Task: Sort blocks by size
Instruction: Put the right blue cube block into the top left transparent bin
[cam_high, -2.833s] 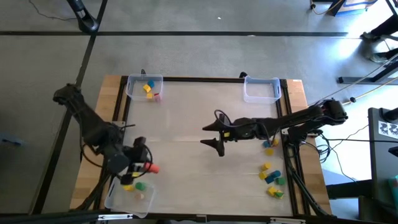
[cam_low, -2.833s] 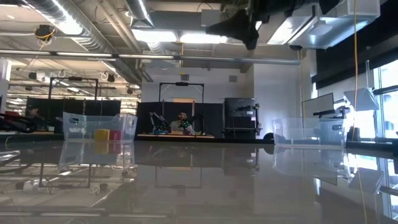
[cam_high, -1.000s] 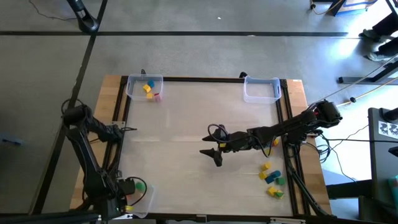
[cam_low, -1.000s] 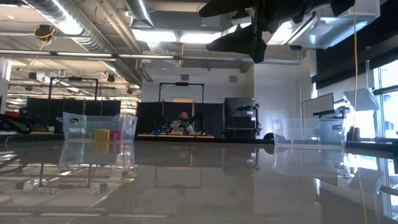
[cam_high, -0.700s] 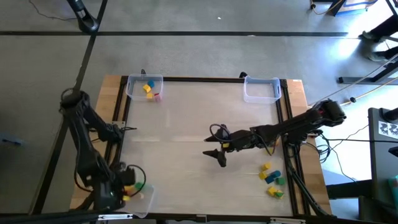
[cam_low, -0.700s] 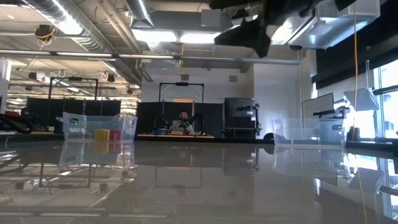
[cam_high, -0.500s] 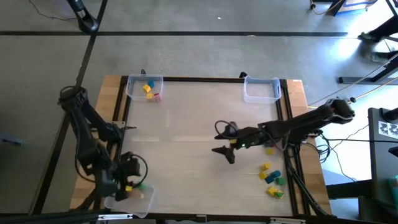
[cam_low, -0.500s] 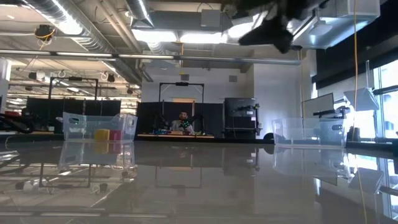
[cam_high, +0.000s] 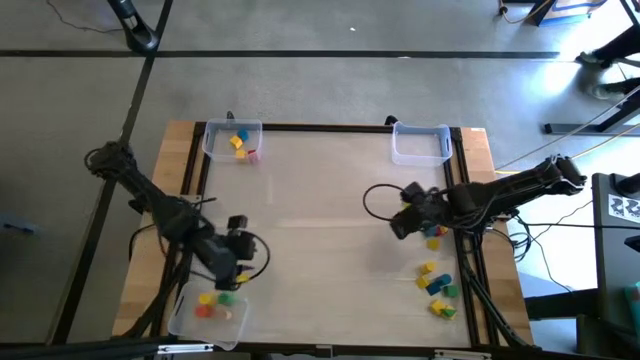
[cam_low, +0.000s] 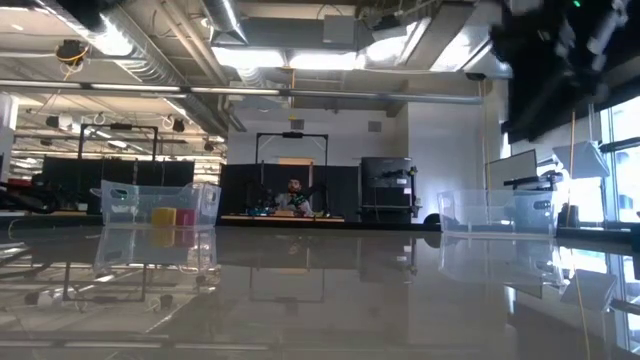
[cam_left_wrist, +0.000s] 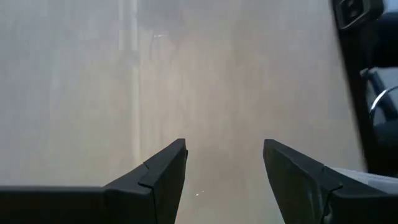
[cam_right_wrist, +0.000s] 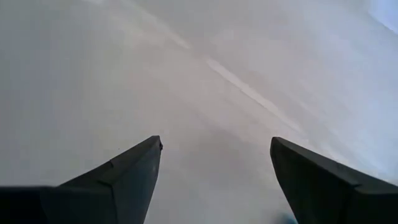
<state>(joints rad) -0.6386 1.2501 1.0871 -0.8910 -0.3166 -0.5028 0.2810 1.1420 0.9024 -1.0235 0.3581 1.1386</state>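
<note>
- blocks (cam_high: 437, 283) — yellow, blue, green, clustered loose at the table's right edge
- a few more lie in the far-left tray
- several in the near-left tray

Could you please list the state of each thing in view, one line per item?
left gripper: open, empty, above the table near its front-left tray.
right gripper: open, empty, near the table's right edge.
front-left tray: holds yellow, red and green blocks.
back-left tray: holds yellow and pink blocks.
back-right tray: no blocks visible inside.
loose blocks: lying unsorted by the right edge.
</note>
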